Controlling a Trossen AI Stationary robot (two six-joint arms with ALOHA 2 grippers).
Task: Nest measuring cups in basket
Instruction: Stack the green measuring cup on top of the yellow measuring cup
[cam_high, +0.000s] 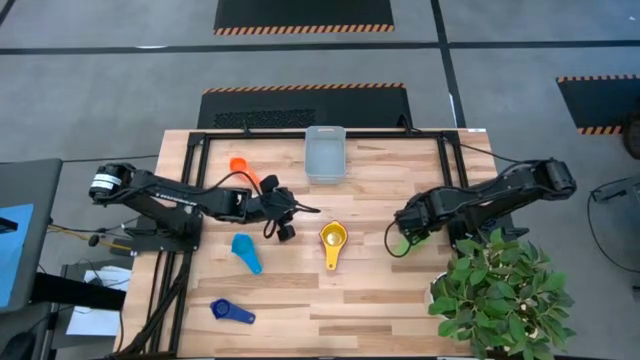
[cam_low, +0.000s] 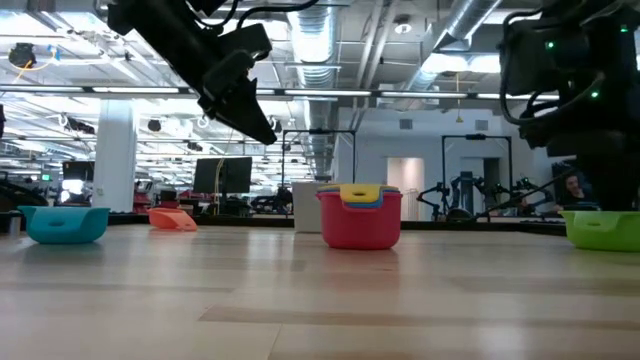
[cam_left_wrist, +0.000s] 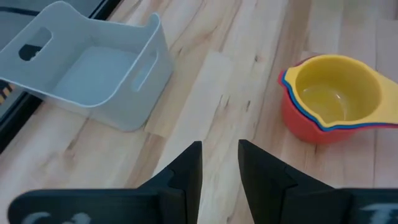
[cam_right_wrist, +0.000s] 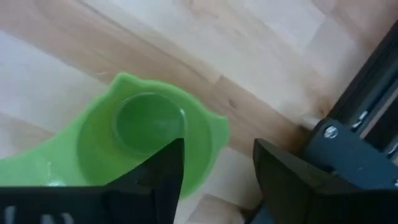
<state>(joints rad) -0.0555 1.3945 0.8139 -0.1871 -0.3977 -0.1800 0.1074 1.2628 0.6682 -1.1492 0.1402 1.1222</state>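
My left gripper (cam_high: 283, 218) hangs above the table left of centre, fingers (cam_left_wrist: 189, 171) a narrow gap apart, holding nothing. Ahead of it sits the nested stack (cam_left_wrist: 329, 99): yellow cup (cam_high: 333, 238) on top, a blue rim under it, red cup (cam_low: 360, 225) at the bottom, near the table's middle. The basket (cam_high: 325, 155) stands at the far edge, centre, with nothing in it that I can see.

My right gripper (cam_high: 407, 232) is down at the right side, just over the green cup (cam_right_wrist: 146, 143); fingers (cam_right_wrist: 165, 171) are spread, one over the cup's rim, the other outside it. Not clamped on it.

Loose cups: orange cup (cam_high: 240, 165) far left, lying tipped on its side in the low view; light blue cup (cam_high: 245, 250) left of the stack; dark blue cup (cam_high: 230, 312) near-left.
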